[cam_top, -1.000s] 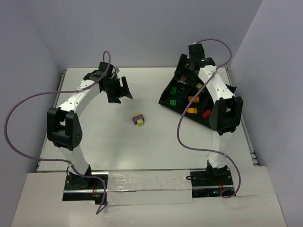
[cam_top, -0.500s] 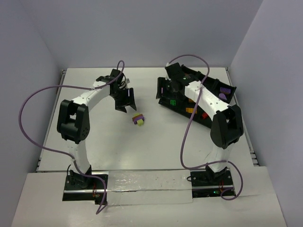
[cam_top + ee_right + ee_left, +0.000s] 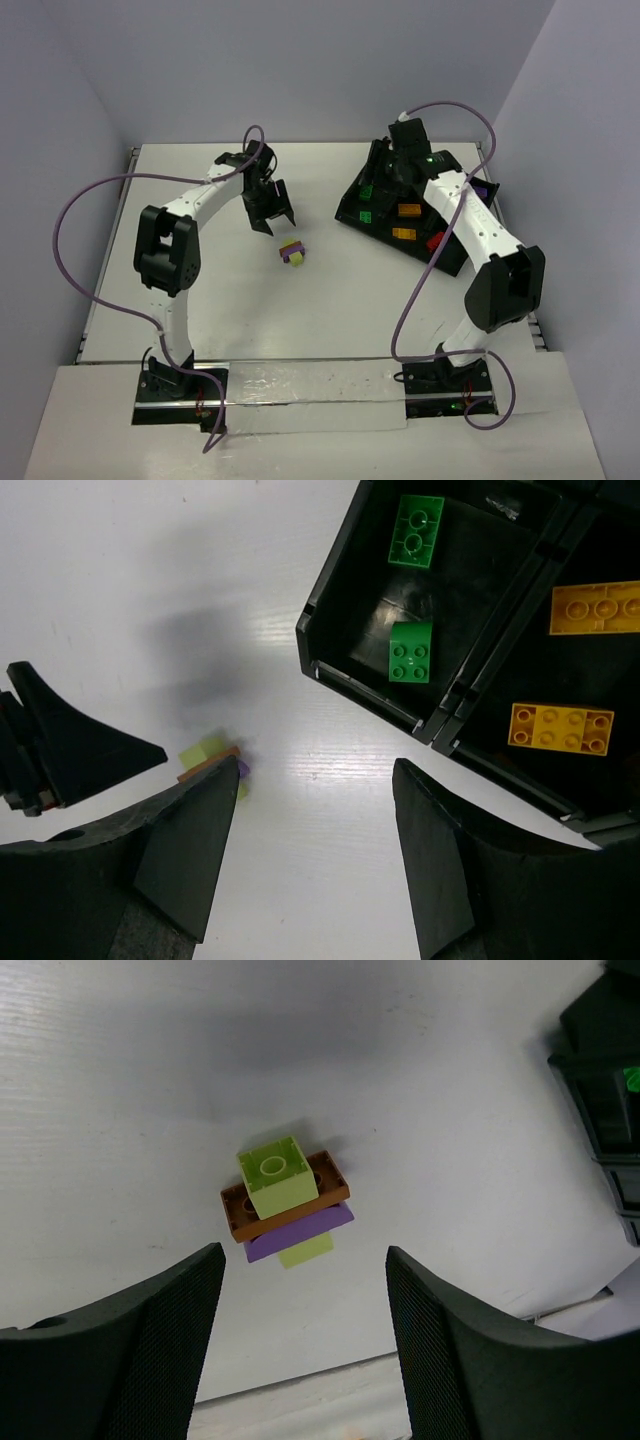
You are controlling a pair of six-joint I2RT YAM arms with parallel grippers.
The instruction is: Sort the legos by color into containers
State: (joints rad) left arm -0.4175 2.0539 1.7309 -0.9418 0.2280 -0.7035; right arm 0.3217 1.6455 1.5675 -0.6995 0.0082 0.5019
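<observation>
From where I stand, the black tray (image 3: 465, 590) lies turned at an angle near the far right corner of the table (image 3: 200, 290). One of its compartments holds two green bricks (image 3: 411, 652), which lie apart from each other. Beyond a divider there are two orange bricks (image 3: 560, 728); I cannot tell if they share one compartment. A red brick (image 3: 435, 240) lies nearer the tray's front end, and a purple piece (image 3: 483, 188) shows at its right side, mostly hidden by the arm. A small cluster of legos (image 3: 285, 1203), yellow-green, orange and purple stacked together, stands near the middle of the table, well apart from the tray. The left hand (image 3: 305, 1255) hangs just above and beside this cluster, fingers apart and empty. The right hand (image 3: 312, 780) hovers over the tray's left edge, fingers also apart, holding nothing.
</observation>
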